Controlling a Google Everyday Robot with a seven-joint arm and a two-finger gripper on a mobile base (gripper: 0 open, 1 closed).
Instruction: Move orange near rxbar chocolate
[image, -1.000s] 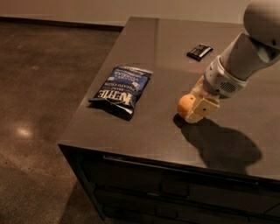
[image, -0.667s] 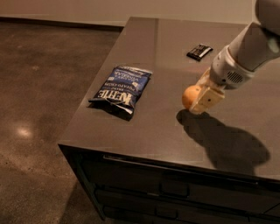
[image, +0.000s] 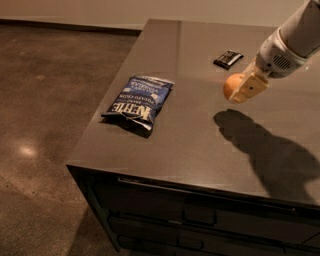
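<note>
Open tabletop (image: 200, 135) lies between the bag (image: 140, 101), near its left edge, and the bar (image: 228, 59). The hand (image: 238, 88), clamped on the orange (image: 229, 86), hangs raised near the bar.

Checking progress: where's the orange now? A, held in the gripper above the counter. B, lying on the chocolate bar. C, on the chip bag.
A: the gripper is shut on the orange, in the air short of the rxbar chocolate, its shadow lying apart on the counter.

Matte orange (image: 230, 86) in gripper (image: 239, 89), tabletop (image: 200, 140) — smooth, semi-gloss
</note>
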